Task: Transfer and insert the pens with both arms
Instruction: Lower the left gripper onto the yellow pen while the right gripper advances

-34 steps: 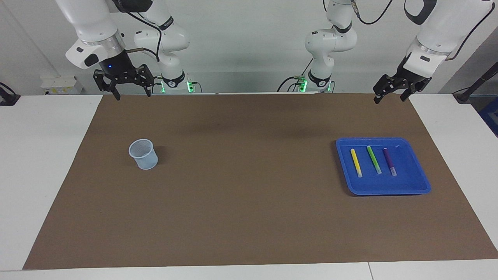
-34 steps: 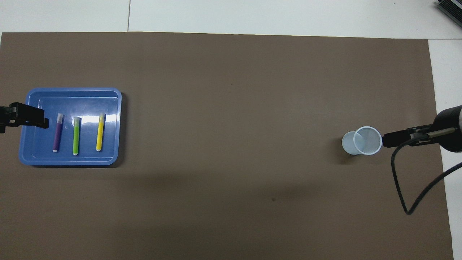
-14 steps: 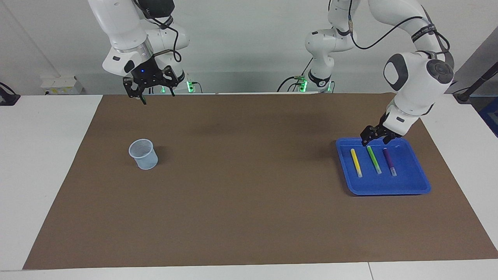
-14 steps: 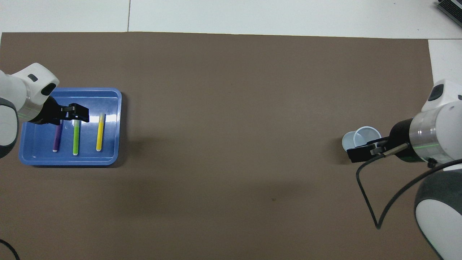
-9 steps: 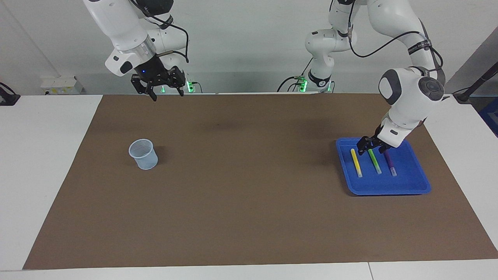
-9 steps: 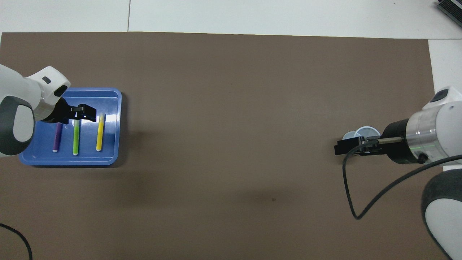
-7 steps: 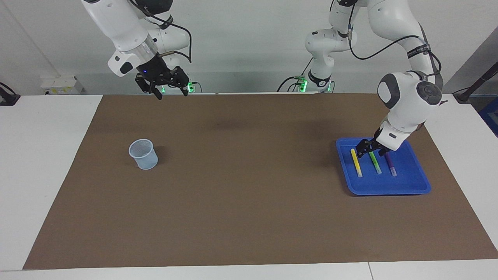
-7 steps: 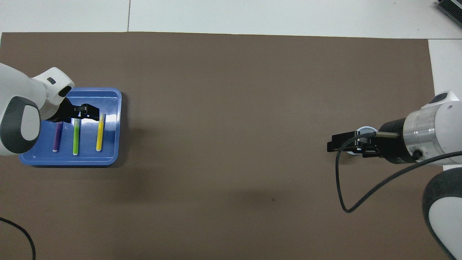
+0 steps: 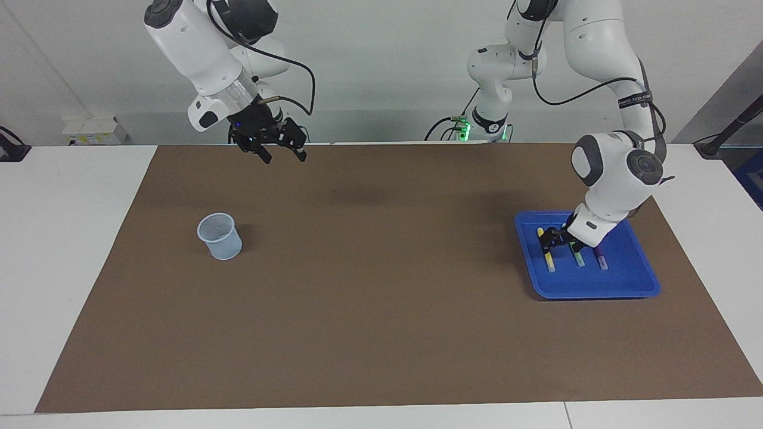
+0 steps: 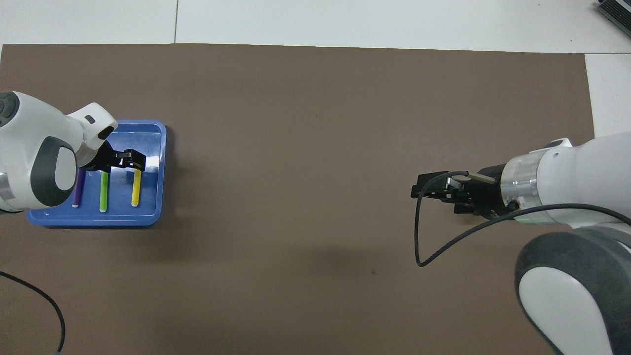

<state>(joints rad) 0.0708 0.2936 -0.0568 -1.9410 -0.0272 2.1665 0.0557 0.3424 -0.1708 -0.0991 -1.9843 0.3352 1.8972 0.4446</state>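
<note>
The left pincer point(image 9: 552, 240) reaches down into the blue tray point(image 9: 626, 286), its fingers spread above the yellow pen point(image 9: 549, 260), which lies flat beside the green pen point(image 10: 103, 191) and purple pen point(image 10: 77, 192). The right pincer point(image 9: 284, 153) hangs wide open and empty over the brown worktop point(image 9: 381, 286), with the plastic cup point(image 9: 220, 236) standing apart.

Wide bare brown mat point(image 9: 381, 310) across the middle; only a plastic cup point(image 9: 220, 236) toward the right arm's end, blue tray point(image 9: 626, 286) near the other end.
</note>
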